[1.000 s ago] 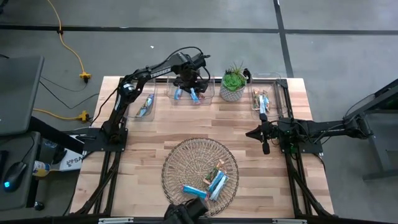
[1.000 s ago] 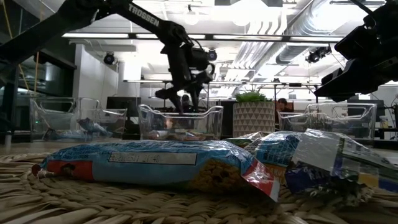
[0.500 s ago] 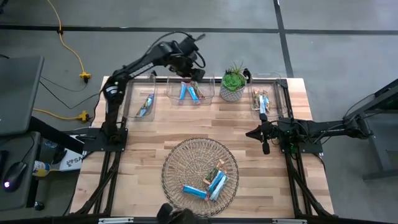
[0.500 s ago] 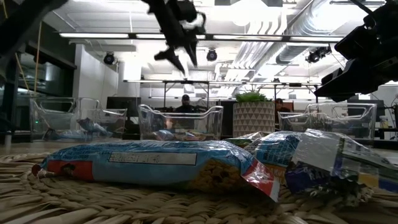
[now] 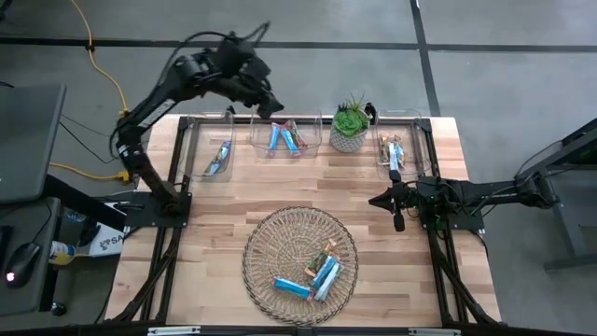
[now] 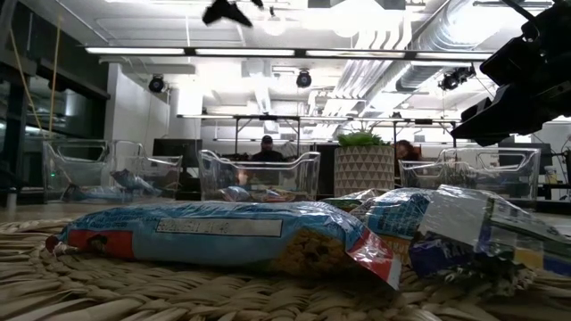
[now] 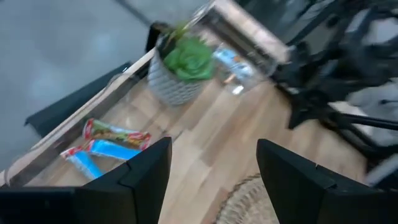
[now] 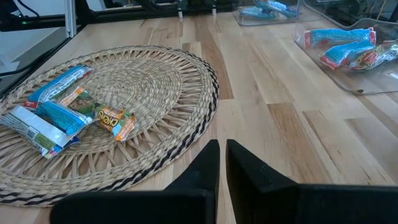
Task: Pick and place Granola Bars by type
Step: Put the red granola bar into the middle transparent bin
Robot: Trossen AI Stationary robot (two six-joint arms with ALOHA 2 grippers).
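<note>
My left gripper is open and empty, high above the table's far edge, next to the middle clear bin. The gripper also shows in the left wrist view and at the top of the low view. That bin holds blue bars and a red-green printed bar. Several granola bars lie in the round woven basket, blue-white and tan ones. My right gripper is shut and empty, low over the table, right of the basket.
A clear bin at the far left holds a silvery-blue bar. A clear bin at the far right holds tan bars. A potted green plant stands between the middle and right bins. Bare wood lies between bins and basket.
My left gripper has risen out of the middle bin and gone up and toward the table's far left, turning as the arm swung back. The bars in that bin lie uncovered now. My right arm has kept still.
</note>
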